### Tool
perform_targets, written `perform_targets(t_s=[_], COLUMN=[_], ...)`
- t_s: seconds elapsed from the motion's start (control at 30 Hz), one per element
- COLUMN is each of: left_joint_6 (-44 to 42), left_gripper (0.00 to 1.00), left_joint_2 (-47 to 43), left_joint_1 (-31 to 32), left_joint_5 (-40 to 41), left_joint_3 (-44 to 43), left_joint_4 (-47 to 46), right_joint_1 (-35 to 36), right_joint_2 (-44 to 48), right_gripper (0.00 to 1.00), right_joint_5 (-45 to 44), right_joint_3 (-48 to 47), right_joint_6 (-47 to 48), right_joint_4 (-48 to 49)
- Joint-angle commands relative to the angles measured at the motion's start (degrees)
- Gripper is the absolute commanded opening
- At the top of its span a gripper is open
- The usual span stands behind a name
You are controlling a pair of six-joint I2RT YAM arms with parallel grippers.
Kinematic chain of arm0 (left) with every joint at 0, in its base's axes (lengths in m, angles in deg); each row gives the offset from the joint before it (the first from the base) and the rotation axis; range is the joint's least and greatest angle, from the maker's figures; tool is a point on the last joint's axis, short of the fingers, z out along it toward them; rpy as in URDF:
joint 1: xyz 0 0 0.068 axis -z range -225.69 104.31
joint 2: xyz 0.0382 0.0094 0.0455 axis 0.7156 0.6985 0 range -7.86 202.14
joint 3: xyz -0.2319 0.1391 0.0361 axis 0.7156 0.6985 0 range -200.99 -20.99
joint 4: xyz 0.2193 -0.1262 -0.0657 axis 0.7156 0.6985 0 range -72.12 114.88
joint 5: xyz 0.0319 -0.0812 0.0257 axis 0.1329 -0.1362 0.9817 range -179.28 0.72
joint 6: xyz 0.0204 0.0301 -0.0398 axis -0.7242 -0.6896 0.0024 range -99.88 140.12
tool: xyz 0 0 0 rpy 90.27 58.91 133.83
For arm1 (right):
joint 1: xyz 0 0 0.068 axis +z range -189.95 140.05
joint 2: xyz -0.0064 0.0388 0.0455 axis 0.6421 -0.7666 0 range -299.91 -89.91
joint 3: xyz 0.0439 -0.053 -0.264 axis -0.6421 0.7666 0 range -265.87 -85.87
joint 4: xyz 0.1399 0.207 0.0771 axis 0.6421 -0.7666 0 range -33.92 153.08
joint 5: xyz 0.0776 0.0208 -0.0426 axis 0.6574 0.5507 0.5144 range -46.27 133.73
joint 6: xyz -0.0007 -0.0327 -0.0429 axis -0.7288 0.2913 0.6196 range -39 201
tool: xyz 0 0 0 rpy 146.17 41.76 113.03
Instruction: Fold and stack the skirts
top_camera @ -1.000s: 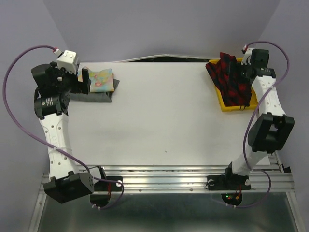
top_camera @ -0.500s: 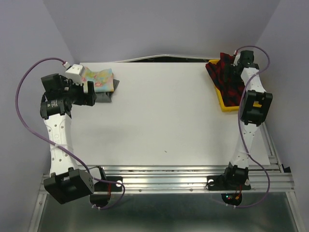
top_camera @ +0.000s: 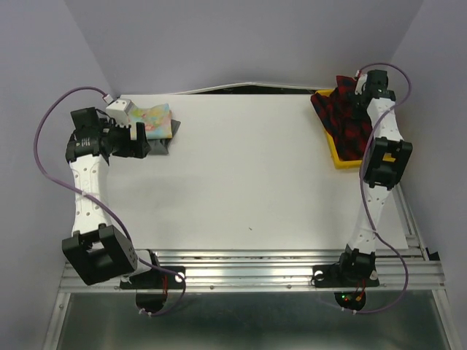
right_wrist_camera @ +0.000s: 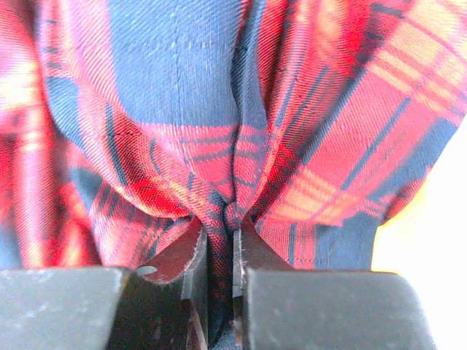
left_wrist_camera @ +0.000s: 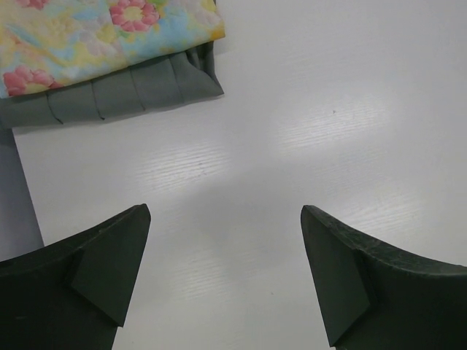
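The right gripper [right_wrist_camera: 220, 233] has its fingers [right_wrist_camera: 179, 255] pressed nearly together on a bunched fold of the red-and-dark plaid skirt [right_wrist_camera: 182, 109]. Only a thin ridge of cloth shows between them, and the fabric fans out ahead of the tips in gathered folds. In the top view the plaid skirt [top_camera: 349, 124] spreads away from that gripper [top_camera: 355, 87] over the yellow tray [top_camera: 337, 157]. Its long axis runs from the pinch toward the arm bases, and one corner spills past the tray's left rim. The left gripper [left_wrist_camera: 225, 211] is spread wide and holds nothing — bare table [left_wrist_camera: 328, 109] shows between its fingers [left_wrist_camera: 109, 255]. Ahead of them and to their left, clear of both tips, lies the floral skirt [left_wrist_camera: 87, 36] folded on top of the grey pleated skirt [left_wrist_camera: 124, 91]. The grey one's pleated edge sticks out from under the floral one on the side facing the fingers, its pleat lines pointing roughly toward them. From above, the left gripper [top_camera: 139, 140] sits just beside that stack's near-left edge; the floral skirt [top_camera: 152, 120] covers most of the grey skirt [top_camera: 162, 146] — the stack's long axis runs left to right.
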State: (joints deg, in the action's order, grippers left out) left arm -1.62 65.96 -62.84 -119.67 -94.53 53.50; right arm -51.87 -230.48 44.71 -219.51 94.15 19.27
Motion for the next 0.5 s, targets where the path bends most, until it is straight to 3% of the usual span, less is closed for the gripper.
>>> perform_targets(t_s=[0.0,0.17,0.47], left_joint_6=[2.0,4.6,5.1], left_gripper=[0.96,0.96,0.96], left_joint_2=[3.0,5.4,3.3], left_joint_1=[0.3,0.4,0.3], left_joint_5=[-5.2,-7.2,-7.6], left_joint_3=[-6.0,-9.8,-13.0], left_joint_4=[-2.0,-3.9,-4.2], right_joint_1=[0.1,2.9,14.2], right_joint_2=[13.3,29.3,43.0], right_gripper=[0.01,0.01,0.01], right_joint_5=[7.7,18.0,32.0], right_joint_3=[-6.0,0.4,8.4], right_joint_6=[-1.8,-1.7,-7.0], right_joint_4=[2.1,9.3,9.1])
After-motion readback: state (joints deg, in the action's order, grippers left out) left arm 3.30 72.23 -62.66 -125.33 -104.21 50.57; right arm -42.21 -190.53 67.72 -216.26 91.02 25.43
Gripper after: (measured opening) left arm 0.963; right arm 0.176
